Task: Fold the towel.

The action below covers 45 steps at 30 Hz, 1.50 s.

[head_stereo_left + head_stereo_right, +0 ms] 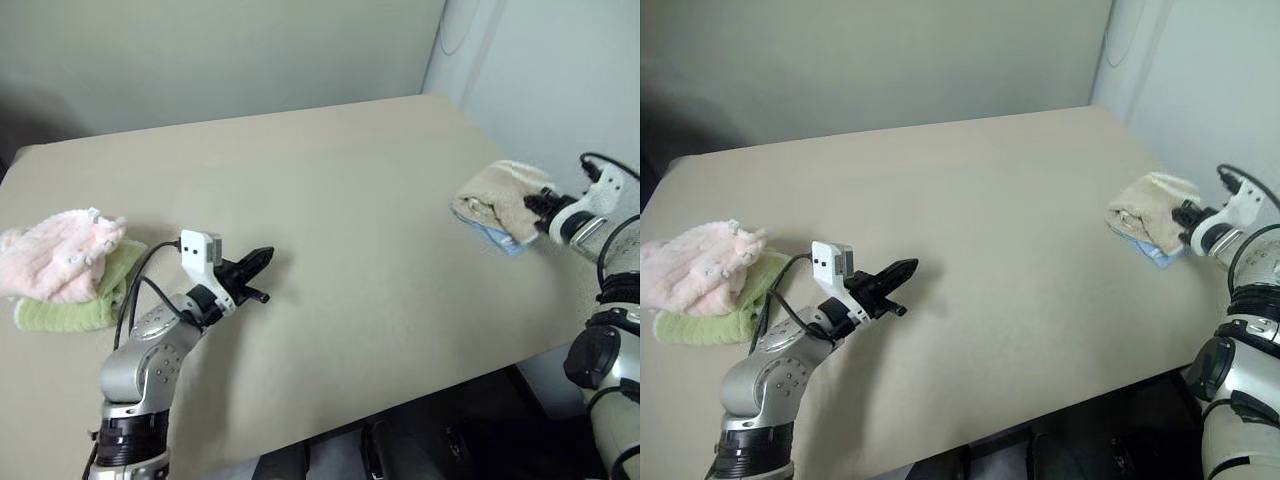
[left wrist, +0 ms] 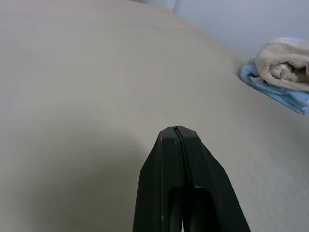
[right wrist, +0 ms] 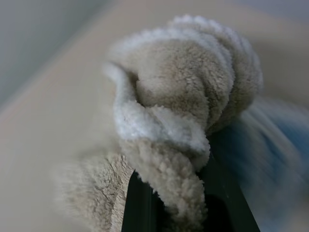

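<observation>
Towel [image 1: 500,200]: one, bunched, pinched by right gripper [image 1: 538,214].

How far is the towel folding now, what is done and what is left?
Done: the towel is bunched into a compact bundle over the light blue cloth at the table's right edge. In hand: the right gripper is shut on it. The left gripper is shut, holding nothing. Left: releasing it; neatness is unclear.

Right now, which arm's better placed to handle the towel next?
Right. The right gripper is shut on the towel at the table's right edge; the left gripper is shut, empty, well away from it.
</observation>
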Motion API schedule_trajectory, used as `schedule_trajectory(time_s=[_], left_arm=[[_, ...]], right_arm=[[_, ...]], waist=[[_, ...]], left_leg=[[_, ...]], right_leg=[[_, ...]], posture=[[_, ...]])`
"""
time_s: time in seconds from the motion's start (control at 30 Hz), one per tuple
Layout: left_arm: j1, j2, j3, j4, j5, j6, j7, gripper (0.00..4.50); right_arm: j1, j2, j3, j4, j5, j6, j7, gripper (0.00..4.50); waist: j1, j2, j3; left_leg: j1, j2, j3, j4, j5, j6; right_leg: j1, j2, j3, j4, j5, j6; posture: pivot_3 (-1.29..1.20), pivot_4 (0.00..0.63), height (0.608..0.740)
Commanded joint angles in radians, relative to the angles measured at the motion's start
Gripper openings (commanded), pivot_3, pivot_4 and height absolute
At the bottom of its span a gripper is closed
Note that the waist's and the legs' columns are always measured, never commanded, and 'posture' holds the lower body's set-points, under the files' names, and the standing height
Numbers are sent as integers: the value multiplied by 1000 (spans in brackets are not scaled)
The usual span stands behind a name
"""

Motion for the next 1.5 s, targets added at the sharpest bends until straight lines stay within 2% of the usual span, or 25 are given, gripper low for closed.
schedule_trajectory(time_s=[0.03,0.07,0.23,0.5,0.77,0.87,1.03,1.17,1.3,1.4,1.5], left_arm=[[-8,-7,-4,-11,6,-28,-1,0],[-7,-7,-5,-12,7,-28,-1,0],[19,-11,11,-30,-2,-27,8,0],[35,-17,15,-34,-11,-28,3,0],[25,-8,34,-22,-13,-38,2,0],[1,8,59,7,36,-96,19,0],[21,154,57,125,244,-313,-23,0],[55,213,108,186,256,-390,-67,0],[92,201,176,170,223,-393,-52,0],[150,182,186,115,228,-389,-38,0],[195,164,209,52,208,-358,-11,0]], right_arm=[[13,-8,70,10,-60,-95,23,11],[17,-9,86,12,-69,-110,36,11],[88,-26,232,-81,-172,-267,126,1676],[133,-55,221,-202,-211,-356,71,4322],[201,-93,268,-358,-318,-479,39,4322],[189,-68,308,-440,-299,-527,121,4322],[161,54,460,-597,-259,-572,294,4322],[108,178,547,-532,-250,-573,376,4322],[108,275,597,-429,-254,-604,441,4322],[116,323,611,-371,-268,-643,440,4322],[120,356,609,-335,-265,-657,433,4322]], waist=[[0,0,0],[0,0,0],[0,0,0],[3,0,0],[3,0,0],[3,0,0],[-26,0,0],[-30,0,0],[-11,-1,0],[-6,-1,0],[-6,-1,0]], left_leg=[[0,0,0,0,0,0],[0,0,0,0,0,1],[0,0,0,1,-1,2],[0,0,0,2,-2,3],[0,0,0,2,-2,3],[0,0,0,2,-2,3],[1,1,0,1,-2,3],[-1,1,0,1,-2,3],[-7,1,-2,2,-1,2],[-10,0,-2,2,-1,2],[-14,0,-2,2,3,-6]], right_leg=[[0,0,0,0,0,0],[0,0,0,0,0,0],[0,0,0,0,0,0],[1,0,0,0,0,1],[1,0,0,0,0,1],[1,0,0,0,0,1],[1,2,0,0,0,1],[-1,2,1,-1,0,1],[-10,1,-2,-2,0,0],[-10,0,-2,-2,-1,0],[-13,0,-2,0,-1,-1]], posture=[[0,150,740],[0,150,740],[0,150,740],[0,150,740],[0,150,740],[0,150,740],[0,150,740],[0,150,740],[0,150,740],[0,150,740],[0,150,740]])
